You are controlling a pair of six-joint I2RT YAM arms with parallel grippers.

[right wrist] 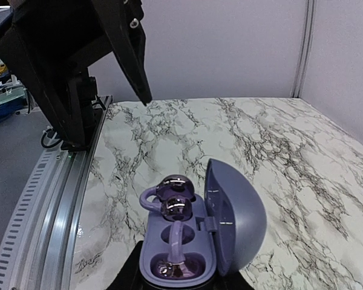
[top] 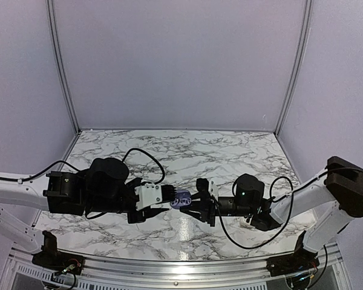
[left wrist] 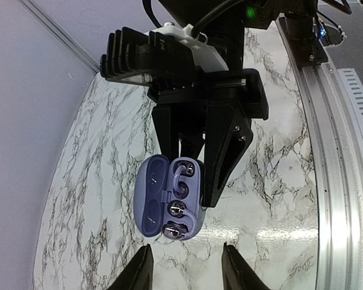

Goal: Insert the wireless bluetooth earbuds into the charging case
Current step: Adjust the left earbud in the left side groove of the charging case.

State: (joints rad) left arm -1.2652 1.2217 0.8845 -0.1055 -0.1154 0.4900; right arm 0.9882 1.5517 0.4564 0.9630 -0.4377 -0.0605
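Though unclear, two earbuds (left wrist: 184, 170), one case (left wrist: 150, 199)

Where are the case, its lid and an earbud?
case (right wrist: 150, 243): right wrist view, left edge of the base.
lid (right wrist: 243, 221): right wrist view, domed outer shell.
earbud (right wrist: 176, 208): right wrist view, shiny middle part.

Overhead and close wrist cameras apparently share the case (left wrist: 150, 199).

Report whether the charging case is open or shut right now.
Open. The charging case is hinged wide apart, baring the earbuds lying inside.
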